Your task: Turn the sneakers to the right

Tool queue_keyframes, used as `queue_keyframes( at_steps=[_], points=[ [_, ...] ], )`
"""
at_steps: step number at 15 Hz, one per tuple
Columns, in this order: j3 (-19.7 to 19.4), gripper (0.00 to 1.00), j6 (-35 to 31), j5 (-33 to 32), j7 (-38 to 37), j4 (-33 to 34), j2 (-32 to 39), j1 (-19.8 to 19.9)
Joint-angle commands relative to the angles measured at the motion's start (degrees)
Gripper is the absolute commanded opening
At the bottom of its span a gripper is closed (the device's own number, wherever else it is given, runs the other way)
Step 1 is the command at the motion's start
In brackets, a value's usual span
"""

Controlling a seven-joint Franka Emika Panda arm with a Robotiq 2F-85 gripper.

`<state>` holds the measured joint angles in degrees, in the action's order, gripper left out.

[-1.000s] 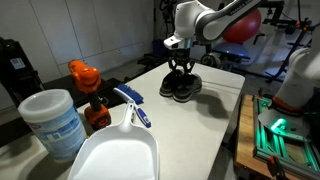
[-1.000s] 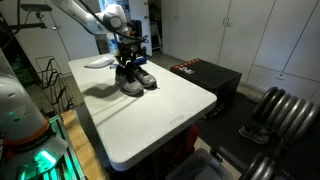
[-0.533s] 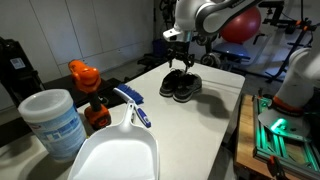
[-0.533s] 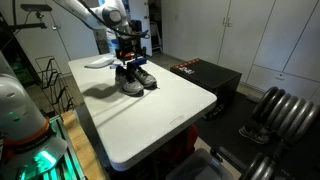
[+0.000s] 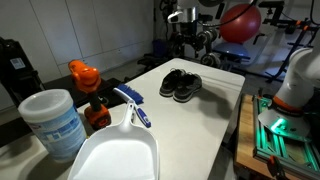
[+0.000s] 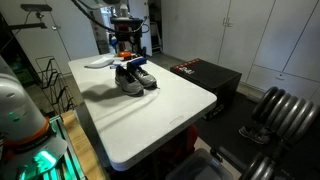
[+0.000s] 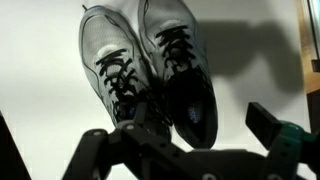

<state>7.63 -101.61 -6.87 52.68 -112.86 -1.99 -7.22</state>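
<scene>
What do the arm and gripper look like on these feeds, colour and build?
The arm has glossy white, rounded links with darker joints. The gripper is matte black, with two blocky fingers on angular linkages. A black cable loops along the arm near the gripper; no markings are clear enough to read.

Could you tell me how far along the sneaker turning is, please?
Done, apparently: the sneakers lie side by side on the table, free of any grip. In hand: nothing; the gripper hangs open above them. Left: perhaps only a check, as these views alone cannot confirm the turn.
</scene>
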Motion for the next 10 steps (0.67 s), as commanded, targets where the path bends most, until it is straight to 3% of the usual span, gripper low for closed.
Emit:
queue_keyframes(
  at_steps=[1,5,10],
  points=[
    [-0.5,1.0,9.9,1.9,-7.5,5.3,2.1,0.2],
    [-0.8,1.0,16.4,3.3,-17.9,8.8,3.7,0.6],
    [-0.7,1.0,17.3,2.5,-33.5,10.8,5.3,0.6]
  ],
)
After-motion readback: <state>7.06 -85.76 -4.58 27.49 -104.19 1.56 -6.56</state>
